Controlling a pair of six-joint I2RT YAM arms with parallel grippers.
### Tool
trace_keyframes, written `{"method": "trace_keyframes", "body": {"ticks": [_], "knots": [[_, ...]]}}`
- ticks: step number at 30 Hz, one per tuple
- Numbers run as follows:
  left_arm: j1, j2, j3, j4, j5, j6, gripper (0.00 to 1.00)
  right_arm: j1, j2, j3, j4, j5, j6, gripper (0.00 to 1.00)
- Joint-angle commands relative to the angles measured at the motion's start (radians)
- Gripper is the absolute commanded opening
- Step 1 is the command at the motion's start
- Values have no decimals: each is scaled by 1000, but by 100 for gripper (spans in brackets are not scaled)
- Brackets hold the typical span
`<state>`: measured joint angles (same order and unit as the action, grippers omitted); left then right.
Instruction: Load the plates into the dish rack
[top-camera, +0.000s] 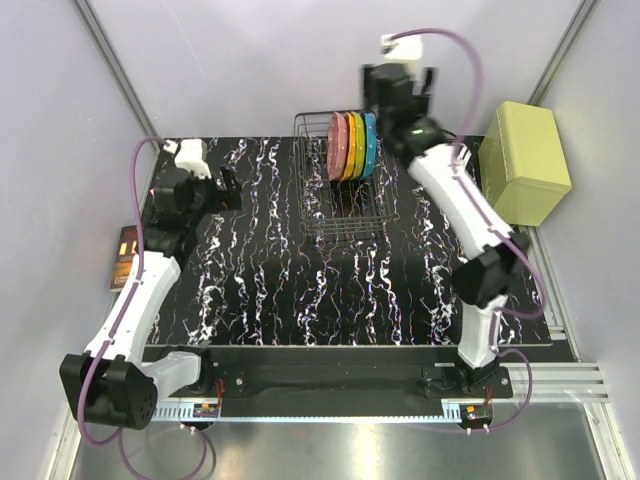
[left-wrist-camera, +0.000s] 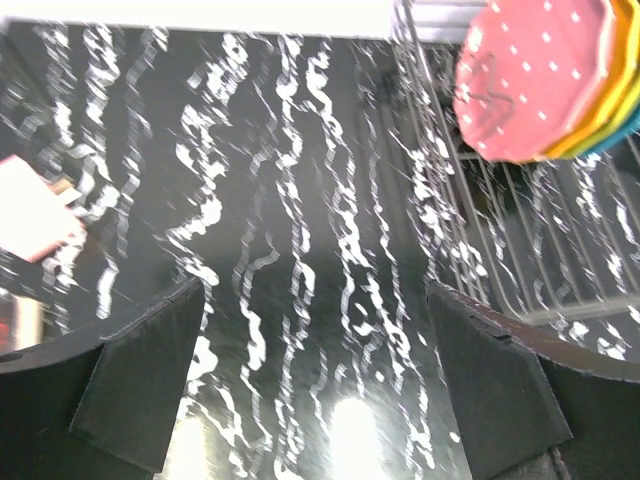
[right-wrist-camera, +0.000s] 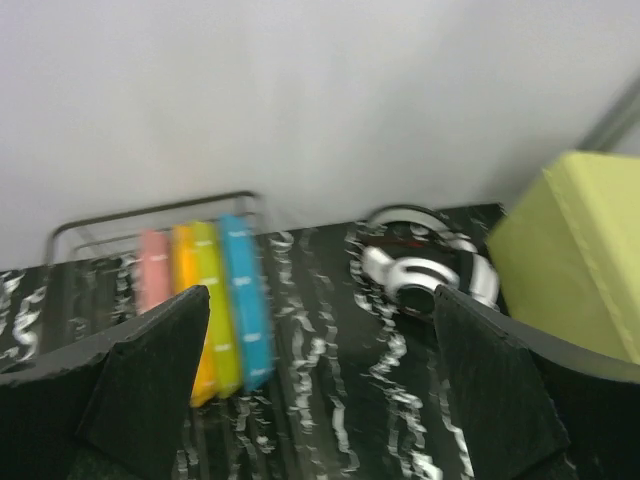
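Black marble-veined table seen from above, w/ two robot arms bolted at the near edge. The grey wire dish rack sits at the far centre. All four dotted plates stand on edge in its far end, packed face to face. L to R they are the pink plate, orange plate, yellow-green plate and blue plate. No plates lie on the table.

R gripper is raised near the rack's right side, jaws spread wide, nothing between them. Its wrist cam is blurred and shows the plates edge-on at lower left and a yellow-green box at right. L gripper hangs well above the table's left part, well apart from the rack, also spread wide and empty.

Judgement: loading looks complete, so the step in hand is prob. the R arm's retreat. To do it well:
- Keep the jaws wide and lift up and away from the blue plate, not across the stack, since a nudge could tip all four.
- Mind the box when swinging right.
- Leave the L arm where it is.
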<state>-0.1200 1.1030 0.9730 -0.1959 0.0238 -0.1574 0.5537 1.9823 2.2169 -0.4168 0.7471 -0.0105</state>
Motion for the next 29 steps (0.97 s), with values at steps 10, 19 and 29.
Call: {"method": "trace_keyframes", "body": {"ticks": [10,19,29], "knots": [[5,98,208,-16,-137,197,99,-359,-407,-516,-211,-187,168,100],[5,133,250,-25,-128,209,99,-399,-482,-599,-198,-175,155,99],[5,139,253,-25,-131,199,99,-400,-476,-594,-189,-189,153,100]]}}
